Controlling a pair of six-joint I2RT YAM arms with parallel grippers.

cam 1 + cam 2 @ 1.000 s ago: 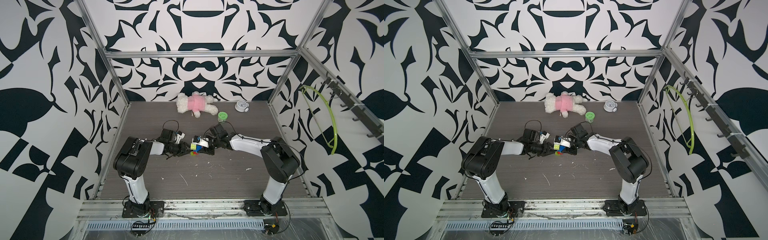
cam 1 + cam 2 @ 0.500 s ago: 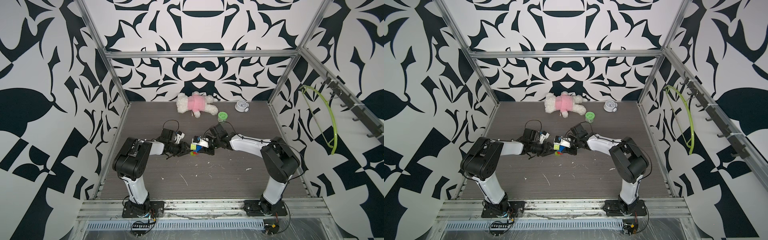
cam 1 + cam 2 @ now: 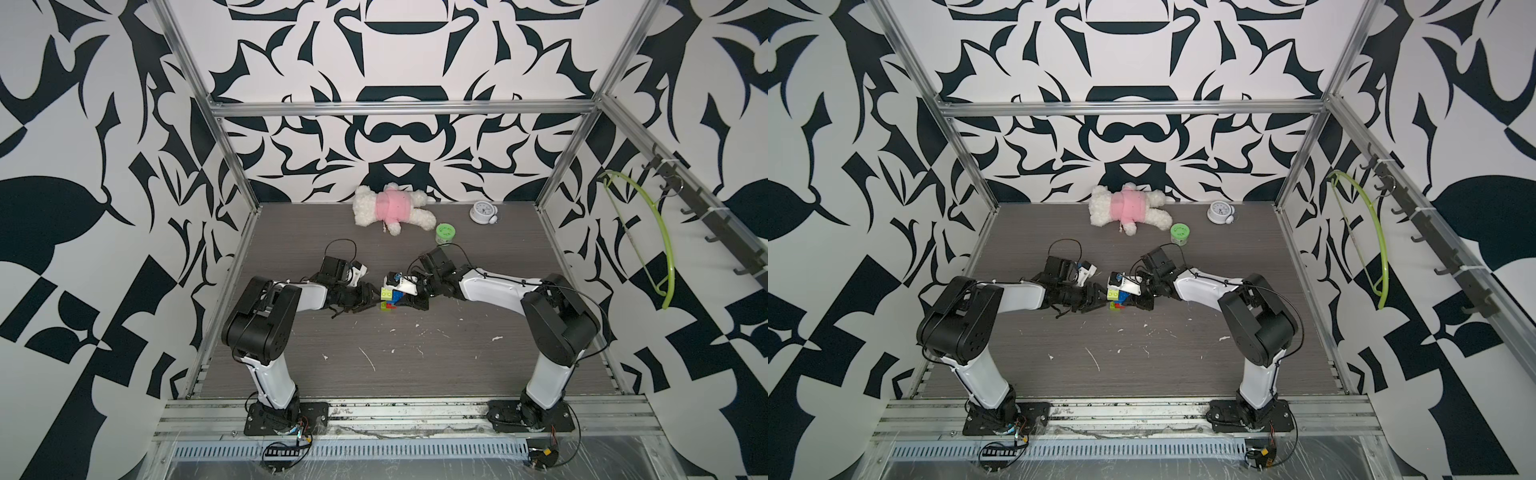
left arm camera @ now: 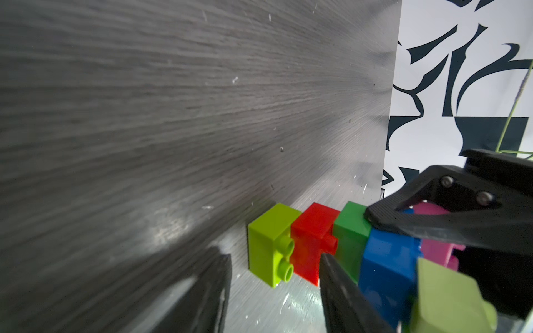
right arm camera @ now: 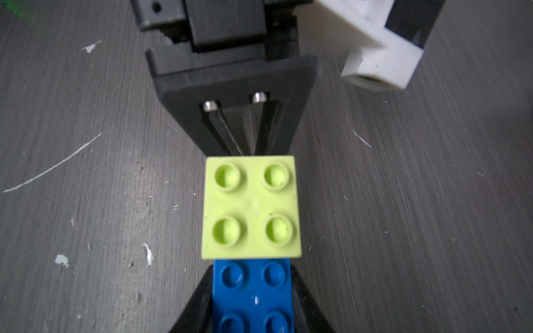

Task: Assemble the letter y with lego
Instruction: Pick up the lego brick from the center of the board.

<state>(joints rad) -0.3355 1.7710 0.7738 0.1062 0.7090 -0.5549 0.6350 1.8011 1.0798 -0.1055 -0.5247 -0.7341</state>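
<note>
The lego bricks are joined in one cluster at mid-table, between the two grippers. In the left wrist view a lime brick, a red brick and a green brick form a row against the table. The blue brick joins the green one and carries a pink brick and a yellow-green square. My right gripper is shut on the blue brick, just behind the yellow-green square. My left gripper is open, its fingertips either side of the lime and red end.
A white and pink plush toy, a green round jar and a small white clock lie near the back wall. A green hanger hangs on the right wall. White scraps dot the floor in front.
The left gripper's jaws have spread apart somewhat. The left arm has drawn back slightly to the left; the right arm and the brick cluster stay in the same place.
</note>
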